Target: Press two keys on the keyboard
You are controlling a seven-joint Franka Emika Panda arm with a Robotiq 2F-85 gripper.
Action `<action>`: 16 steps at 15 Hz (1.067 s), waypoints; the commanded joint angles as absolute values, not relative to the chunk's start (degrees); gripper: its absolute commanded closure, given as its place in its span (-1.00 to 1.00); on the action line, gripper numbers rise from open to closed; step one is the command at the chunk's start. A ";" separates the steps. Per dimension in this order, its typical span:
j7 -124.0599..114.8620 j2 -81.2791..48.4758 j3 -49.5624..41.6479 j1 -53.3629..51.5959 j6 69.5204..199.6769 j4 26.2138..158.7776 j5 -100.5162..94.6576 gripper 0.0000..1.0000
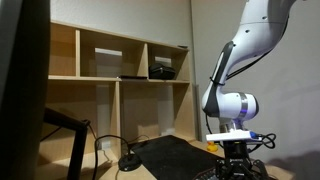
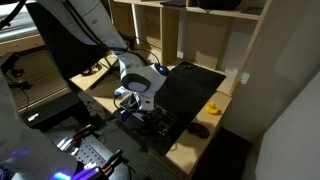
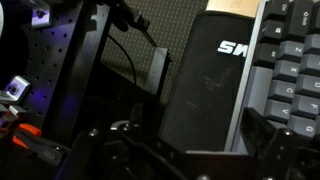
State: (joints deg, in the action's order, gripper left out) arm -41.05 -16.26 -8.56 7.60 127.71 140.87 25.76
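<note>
A: Dim all round. The wooden shelf catches soft, even light, but the left edge of that frame is a dark blur.

B: Wrist view's murky: purple-blue glow at far left, and the keyboard looks grainy and soft.

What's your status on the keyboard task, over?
Gripper looks open, hanging low. Keyboard at right of wrist view, no contact visible. Nothing seen on the keys.
</note>
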 commanded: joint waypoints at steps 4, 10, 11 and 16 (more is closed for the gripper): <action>-44.82 -16.49 -9.16 7.46 125.69 140.72 26.49 -1.00; -46.65 -16.24 -9.01 7.64 126.47 140.93 27.62 -1.00; -45.73 -16.14 -8.71 7.87 126.97 140.95 28.66 -1.00; -46.39 -16.30 -8.93 7.40 126.75 140.75 28.35 -1.00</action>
